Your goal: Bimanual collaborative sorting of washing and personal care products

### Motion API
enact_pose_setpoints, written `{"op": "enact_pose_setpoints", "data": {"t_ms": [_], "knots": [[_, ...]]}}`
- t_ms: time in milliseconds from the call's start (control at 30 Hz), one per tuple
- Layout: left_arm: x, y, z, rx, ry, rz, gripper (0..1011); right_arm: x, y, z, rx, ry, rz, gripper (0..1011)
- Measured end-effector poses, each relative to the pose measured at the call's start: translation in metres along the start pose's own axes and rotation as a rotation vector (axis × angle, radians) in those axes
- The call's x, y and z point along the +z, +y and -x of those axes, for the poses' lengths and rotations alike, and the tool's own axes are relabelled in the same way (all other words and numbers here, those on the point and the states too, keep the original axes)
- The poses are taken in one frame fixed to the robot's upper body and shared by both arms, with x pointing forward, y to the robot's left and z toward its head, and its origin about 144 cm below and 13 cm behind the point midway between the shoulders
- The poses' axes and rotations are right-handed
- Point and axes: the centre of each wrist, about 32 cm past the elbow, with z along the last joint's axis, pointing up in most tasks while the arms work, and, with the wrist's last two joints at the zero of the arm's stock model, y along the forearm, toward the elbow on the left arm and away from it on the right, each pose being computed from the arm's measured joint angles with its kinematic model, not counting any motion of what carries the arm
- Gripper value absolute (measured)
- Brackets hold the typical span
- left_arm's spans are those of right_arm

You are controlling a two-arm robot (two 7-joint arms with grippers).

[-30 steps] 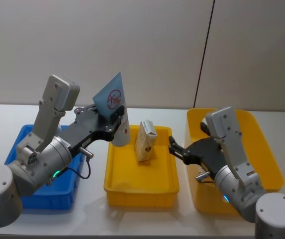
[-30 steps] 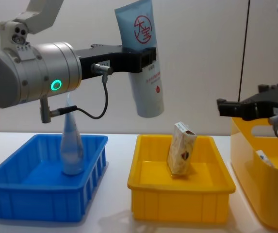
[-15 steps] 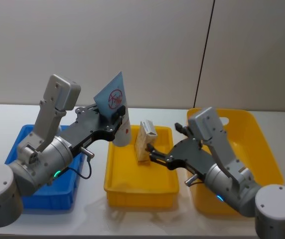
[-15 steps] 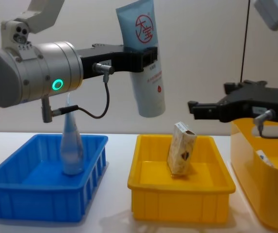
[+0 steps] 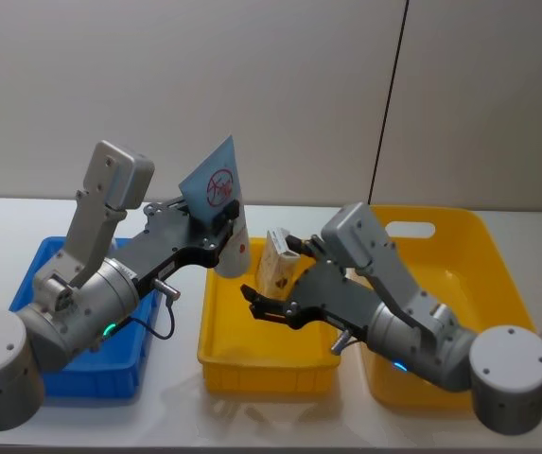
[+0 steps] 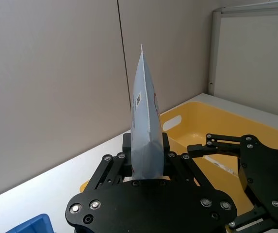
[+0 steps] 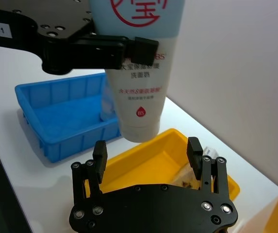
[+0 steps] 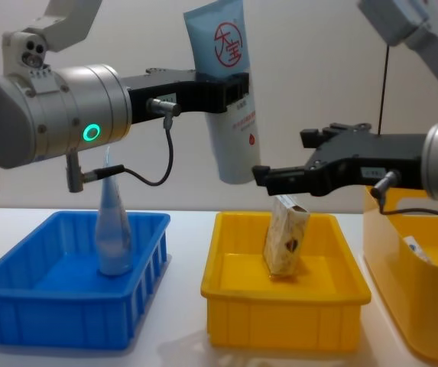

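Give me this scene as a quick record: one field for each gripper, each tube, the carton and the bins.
left gripper: shut on the held tube, raised in the air
held tube: pale blue, cap end down, about over the left edge of the yellow tray
right gripper: open, empty, above the yellow tray, pointed at the held tube's lower end
second tube: standing in the blue bin
carton: tilted on end in the yellow tray
large yellow bin: at the right

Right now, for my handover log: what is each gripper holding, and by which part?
The left gripper clamps the pale blue tube across its middle, cap end down. The right gripper is open and holds nothing.
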Motion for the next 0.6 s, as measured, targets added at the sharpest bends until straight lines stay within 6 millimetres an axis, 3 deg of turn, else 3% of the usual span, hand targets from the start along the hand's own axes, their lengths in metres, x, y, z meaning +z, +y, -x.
{"op": "enact_pose_setpoints", "data": {"t_ms": [600], "knots": [[0.000,0.000,0.000,0.000,0.000,0.000,264,0.000,0.030,-0.009,0.028,-0.070,-0.006,1004]]}}
